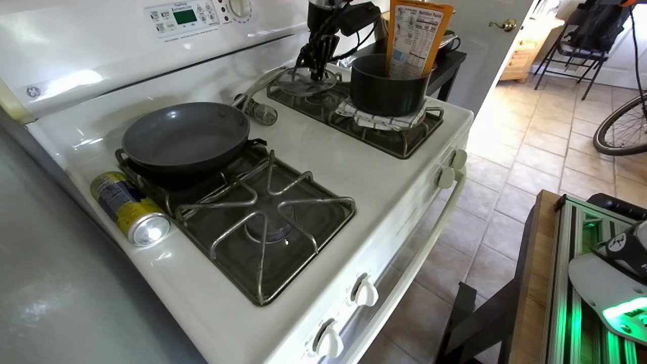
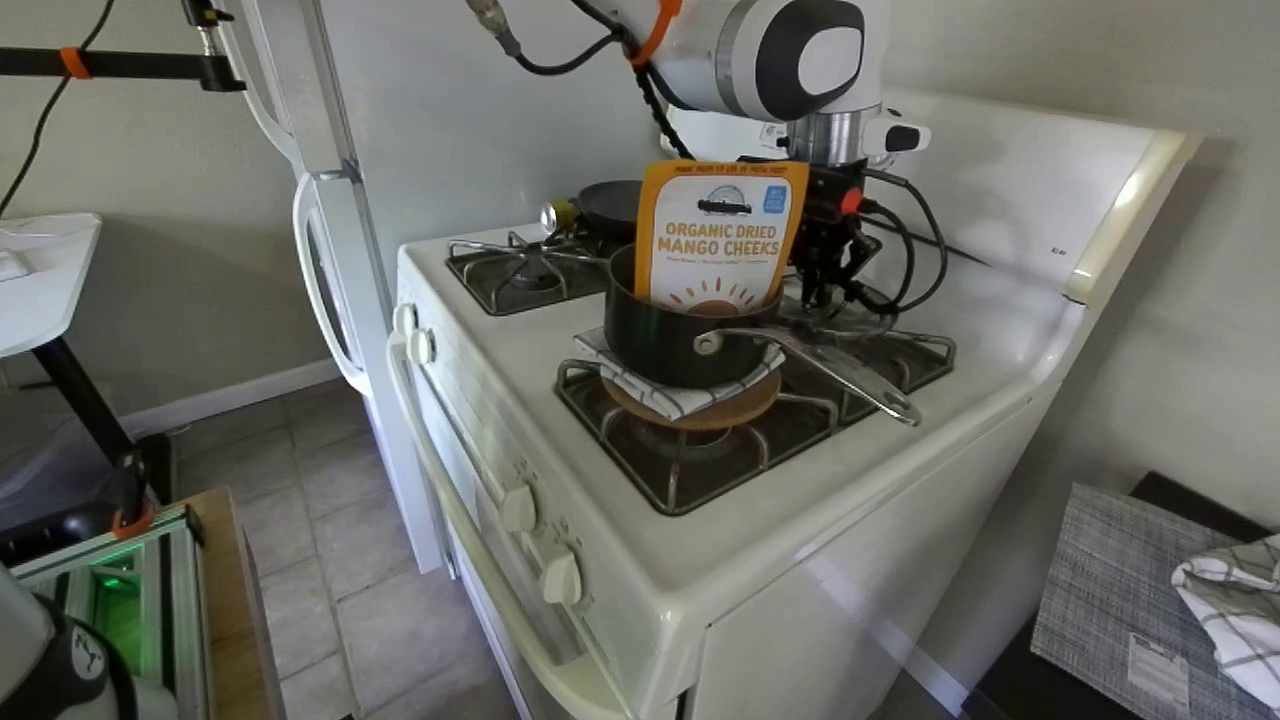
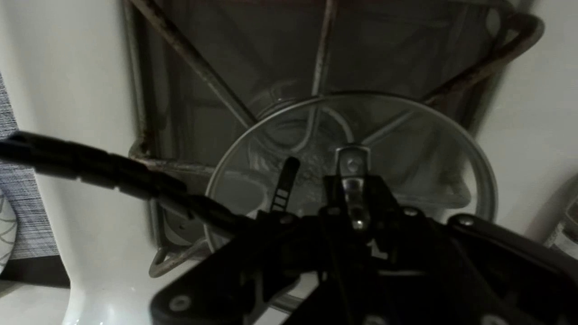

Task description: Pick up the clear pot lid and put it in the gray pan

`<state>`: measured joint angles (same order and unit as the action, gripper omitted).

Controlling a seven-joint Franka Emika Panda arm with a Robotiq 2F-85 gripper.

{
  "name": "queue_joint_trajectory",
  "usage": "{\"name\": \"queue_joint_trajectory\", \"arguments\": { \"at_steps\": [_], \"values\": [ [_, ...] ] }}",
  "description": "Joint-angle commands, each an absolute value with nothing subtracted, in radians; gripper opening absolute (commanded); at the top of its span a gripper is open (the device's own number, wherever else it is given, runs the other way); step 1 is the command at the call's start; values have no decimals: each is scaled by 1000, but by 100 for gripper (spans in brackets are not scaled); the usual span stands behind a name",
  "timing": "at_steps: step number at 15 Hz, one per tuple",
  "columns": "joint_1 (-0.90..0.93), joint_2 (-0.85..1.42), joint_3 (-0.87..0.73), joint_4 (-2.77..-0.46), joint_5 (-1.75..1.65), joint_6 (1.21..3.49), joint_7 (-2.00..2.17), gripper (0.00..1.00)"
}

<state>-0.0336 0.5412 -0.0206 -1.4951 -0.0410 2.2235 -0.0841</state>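
gripper [image 3: 354, 194] is narrow, down to the width of the lid handle [image 3: 354, 162]; in wrist view both fingers [image 3: 380, 192] sit tight against its sides, so it reads as holding the clear pot lid [image 3: 408, 151] by that handle; lid is over the rear part of a grate [image 3: 322, 54], bars and burner showing through the glass; can't tell whether its rim touches the bars; arm [image 2: 750, 55] is above the stove [image 1: 313, 151], wrist pointing down; gray pan [image 1: 187, 134] is on the rear of the separate grate nearer the fridge, well apart from the lid; small glass jar [image 1: 264, 114] lies on its side between pan and lid; yellow can [image 1: 129, 207], also on its side, is just beside the pan's grate; black pot [image 2: 655, 350] is near the lid, on the front of the same grate, with a checked cloth [image 2: 650, 385] and a round wooden board [image 2: 735, 405] under it; orange-edged mango pouch [image 2: 715, 230] stands in the pot, leaning slightly; in an exterior view the silver pot handle [image 2: 840, 365] crosses in front of the lid and hides part of it.
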Motion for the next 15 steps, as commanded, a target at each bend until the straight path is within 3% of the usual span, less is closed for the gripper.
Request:
{"name": "queue_joint_trajectory", "arguments": {
  "at_steps": [1, 15],
  "values": [
    [-31, 486, -13, -1511, -35, 2192, -77, 3],
    [7, 229, 49, -1566, -7, 2066, -139, 4]
  ]
}}
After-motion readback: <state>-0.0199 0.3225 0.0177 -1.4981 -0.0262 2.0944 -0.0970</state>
